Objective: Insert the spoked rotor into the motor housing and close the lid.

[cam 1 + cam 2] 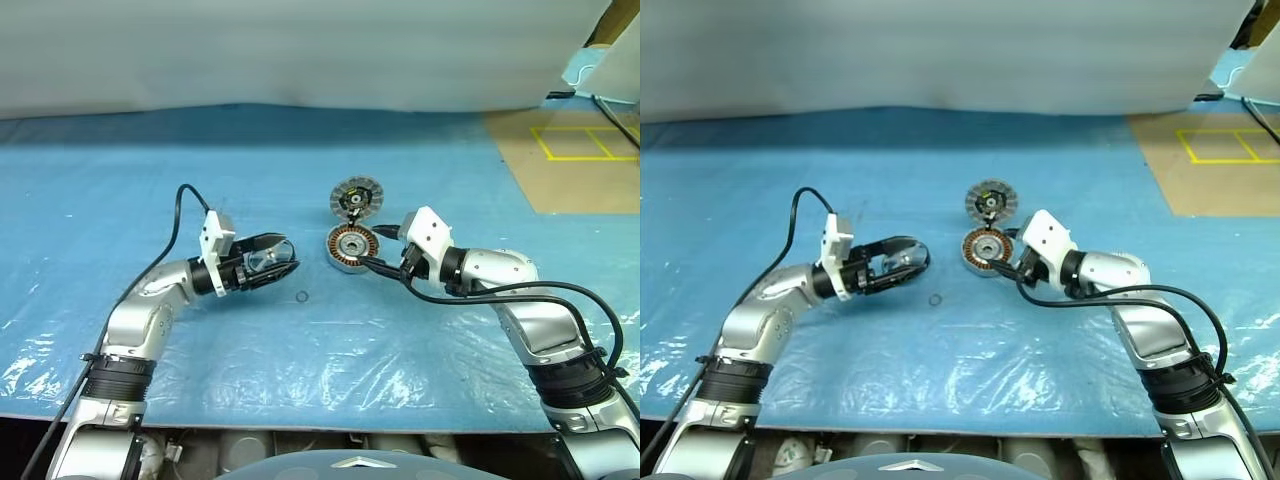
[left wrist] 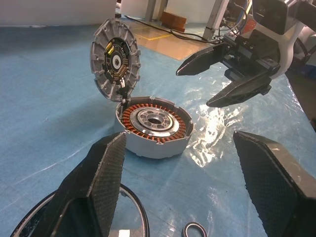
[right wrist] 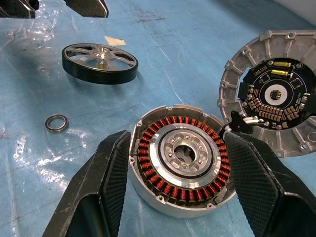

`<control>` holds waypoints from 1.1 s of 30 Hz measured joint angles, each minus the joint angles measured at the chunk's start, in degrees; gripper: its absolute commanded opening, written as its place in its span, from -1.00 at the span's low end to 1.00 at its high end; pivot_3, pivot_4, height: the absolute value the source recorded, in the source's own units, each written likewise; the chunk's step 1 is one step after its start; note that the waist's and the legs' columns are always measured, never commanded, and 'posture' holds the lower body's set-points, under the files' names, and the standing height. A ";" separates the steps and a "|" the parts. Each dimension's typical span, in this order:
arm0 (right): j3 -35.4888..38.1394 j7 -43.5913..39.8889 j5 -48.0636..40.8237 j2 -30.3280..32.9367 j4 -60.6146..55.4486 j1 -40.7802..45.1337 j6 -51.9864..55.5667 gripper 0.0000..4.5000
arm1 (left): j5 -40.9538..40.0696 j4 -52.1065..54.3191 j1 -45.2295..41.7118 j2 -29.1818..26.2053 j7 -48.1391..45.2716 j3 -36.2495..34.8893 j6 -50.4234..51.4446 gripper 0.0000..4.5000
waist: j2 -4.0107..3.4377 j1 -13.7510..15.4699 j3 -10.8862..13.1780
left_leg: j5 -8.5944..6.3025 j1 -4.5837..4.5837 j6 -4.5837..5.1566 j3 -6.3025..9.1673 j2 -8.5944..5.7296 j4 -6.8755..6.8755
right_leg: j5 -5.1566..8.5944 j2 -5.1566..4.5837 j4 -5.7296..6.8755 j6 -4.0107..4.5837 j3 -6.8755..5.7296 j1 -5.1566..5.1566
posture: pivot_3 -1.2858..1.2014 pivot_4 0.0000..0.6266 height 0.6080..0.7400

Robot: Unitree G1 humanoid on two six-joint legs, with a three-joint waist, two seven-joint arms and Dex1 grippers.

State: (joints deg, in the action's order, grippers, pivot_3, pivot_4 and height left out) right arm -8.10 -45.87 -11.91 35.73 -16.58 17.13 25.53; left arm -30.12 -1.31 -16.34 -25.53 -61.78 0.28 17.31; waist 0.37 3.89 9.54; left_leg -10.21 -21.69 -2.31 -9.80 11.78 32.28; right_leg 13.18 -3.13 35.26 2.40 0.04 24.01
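A blue plastic sheet (image 1: 300,390), wrinkled and glossy, covers most of the counter. A small dark ring (image 1: 302,297) lies flat on it near the middle of the head view; the right wrist view shows it as a thin metal ring (image 3: 57,123) with an open centre. At about 2 o'clock, past the sheet's edge, there is a brown patch of the counter marked with yellow tape lines (image 1: 585,143). A pale grey backdrop (image 1: 300,50) runs across the 12 o'clock side.
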 measured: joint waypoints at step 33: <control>-1.01 -4.49 1.71 1.90 0.52 2.43 -1.83 0.40 | -0.03 0.42 -0.82 -0.34 -0.63 0.06 -0.34 0.62 | 0.00 0.09 0.00 | 0.00 0.02 0.00 0.00 0.00 0.03 | 0.00 0.00 0.09 0.00 0.00 0.00 | 0.03 -0.52 1.00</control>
State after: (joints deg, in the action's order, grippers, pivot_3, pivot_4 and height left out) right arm -9.11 -50.35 -10.20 37.63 -16.06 19.56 23.69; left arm -30.15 -0.89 -17.16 -25.88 -62.41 0.34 16.97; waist 0.37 3.97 9.54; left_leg -10.21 -21.67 -2.30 -9.80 11.78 32.32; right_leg 13.18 -3.13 35.35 2.40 0.04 24.01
